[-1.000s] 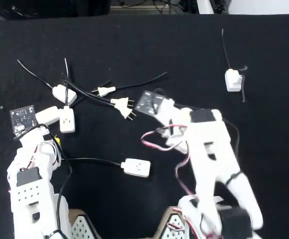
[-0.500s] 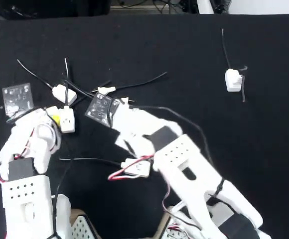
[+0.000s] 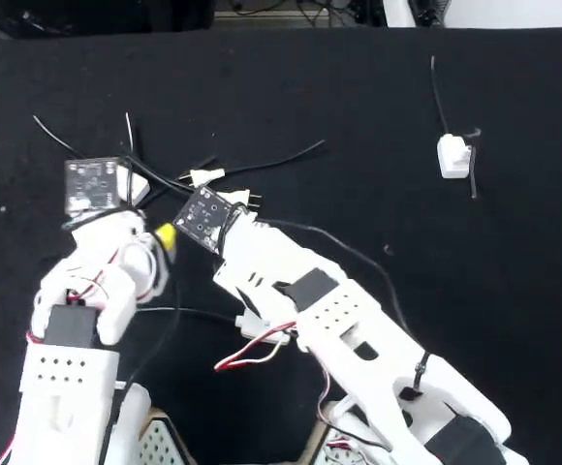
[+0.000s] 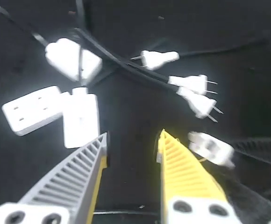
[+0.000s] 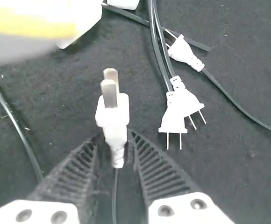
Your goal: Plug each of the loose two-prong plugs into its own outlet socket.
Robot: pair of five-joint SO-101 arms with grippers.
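Arms both lean forward from the near edge over the left half of the black table (image 3: 514,291), close beside each other. On the left side, the left arm (image 3: 73,325) has its wrist tipped down above a knot of white sockets and cords. The left claw (image 4: 133,136) hangs wide, its grey finger (image 4: 82,161) and yellow finger (image 4: 182,161) well apart, holding nothing. From the near right corner the right arm (image 3: 344,325) slants toward the middle. The right claw (image 5: 114,137) is clamped on a white two-prong plug (image 5: 112,114) at its cord end, so the prongs (image 5: 110,84) point away from the wrist. The yellow finger sits just beside those prongs, crowding the space ahead of them. Beyond the left claw lie a rectangular socket (image 4: 81,120), a second socket (image 4: 32,109) touching its corner, and a rounded socket (image 4: 72,57) crossed by black cords (image 4: 112,58). Beside the held plug a lone plug (image 5: 184,50) and a pair of plugs (image 5: 175,119) lie among the cords, the pair overlapping. A far socket (image 3: 452,155) sits well apart at the table's far right.
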